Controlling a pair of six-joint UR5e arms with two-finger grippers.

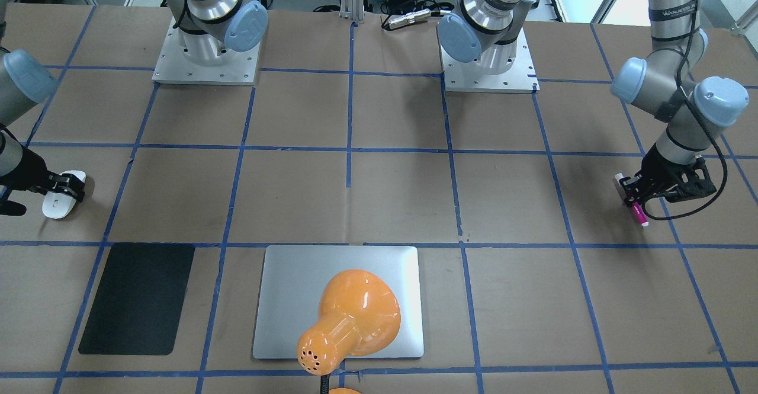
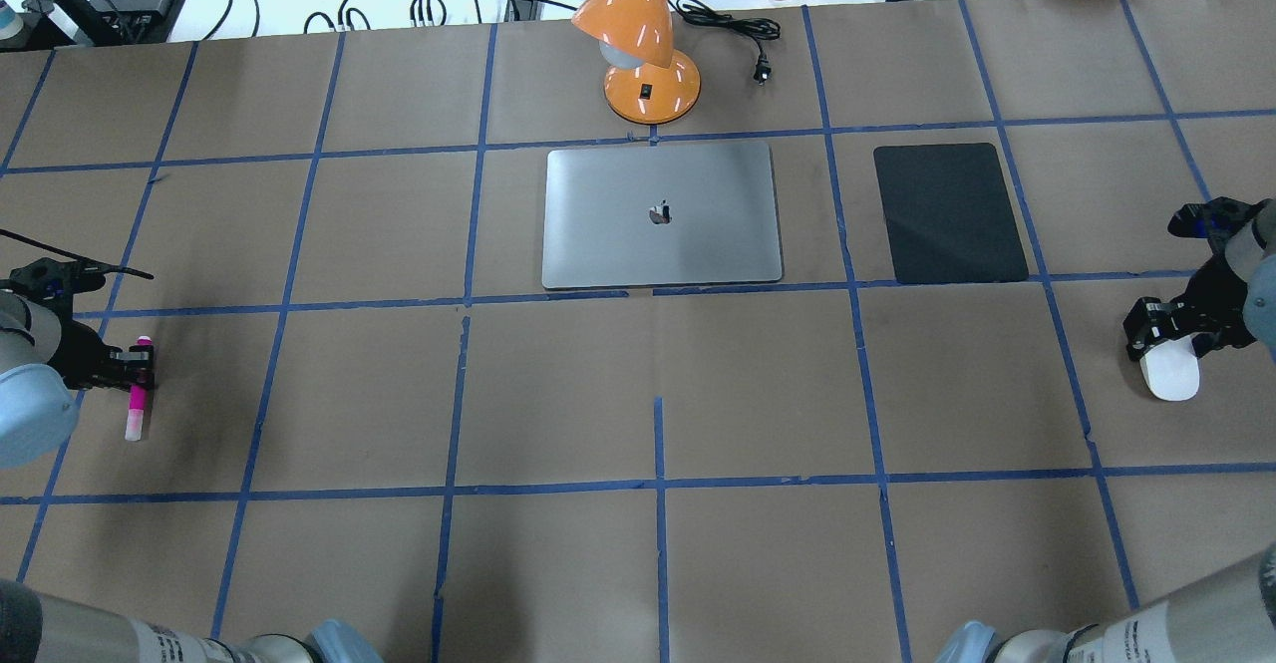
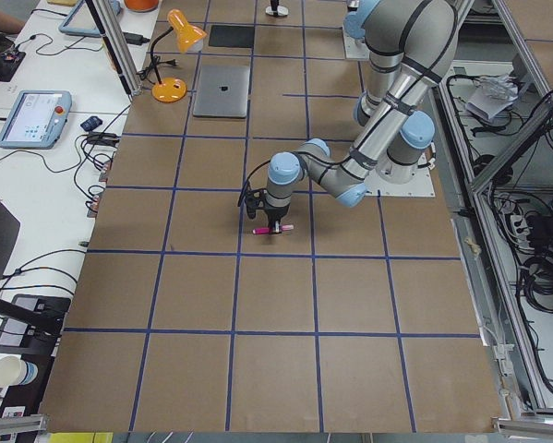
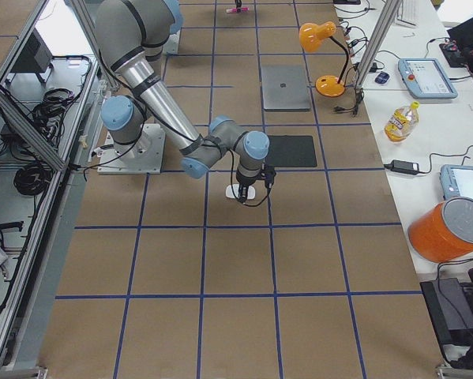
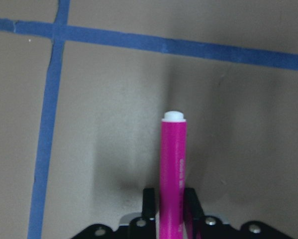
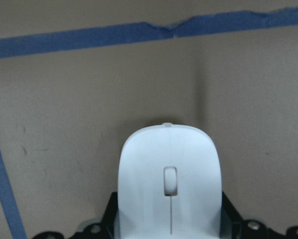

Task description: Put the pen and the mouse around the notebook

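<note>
The silver-grey notebook (image 2: 618,244) (image 1: 284,299) lies closed at the table's far middle. Far out on my left, the left gripper (image 2: 140,367) (image 1: 631,196) is shut on the magenta pen (image 2: 136,409) (image 1: 639,212). The pen lies level at table height. In the left wrist view the pen (image 5: 172,159) sticks forward from between the fingers, white tip ahead. At the far right edge my right gripper (image 2: 1176,340) (image 1: 68,186) is closing on the white mouse (image 2: 1172,378) (image 1: 55,205). The right wrist view has the mouse (image 6: 169,169) between the fingers, on the paper.
A matte black pad (image 2: 949,212) (image 1: 136,299) lies just right of the notebook. An orange desk lamp (image 2: 650,55) (image 1: 355,317) stands behind the notebook, with its head short of it and its cord and plug (image 2: 760,67) alongside. Blue tape lines grid the brown table cover.
</note>
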